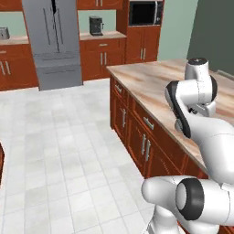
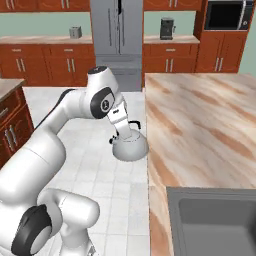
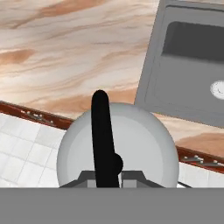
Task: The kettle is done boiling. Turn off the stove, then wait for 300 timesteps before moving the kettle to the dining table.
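The silver-grey kettle (image 2: pixel 131 148) hangs in the air at the long edge of the dining table (image 2: pixel 200 120), mostly over the white floor. My gripper (image 2: pixel 121 131) is shut on its thin black handle (image 2: pixel 133 125). In the hand view the kettle dome (image 3: pixel 135 140) straddles the table's red-brown edge, and its handle (image 3: pixel 102 131) runs up from between my fingers (image 3: pixel 89 177). The marbled table top (image 3: pixel 65 48) and its built-in sink (image 3: pixel 192 65) lie beyond. The stove is out of view.
The sink (image 2: pixel 215 220) sits at the near end of the island. Its drawer fronts (image 1: pixel 137 132) face the tiled floor (image 1: pixel 59 151). A fridge (image 2: pixel 117 35), a coffee machine (image 2: pixel 167 28), a microwave (image 2: pixel 226 15) and wall cabinets line the back. Another counter corner (image 2: pixel 7 87) stands at left.
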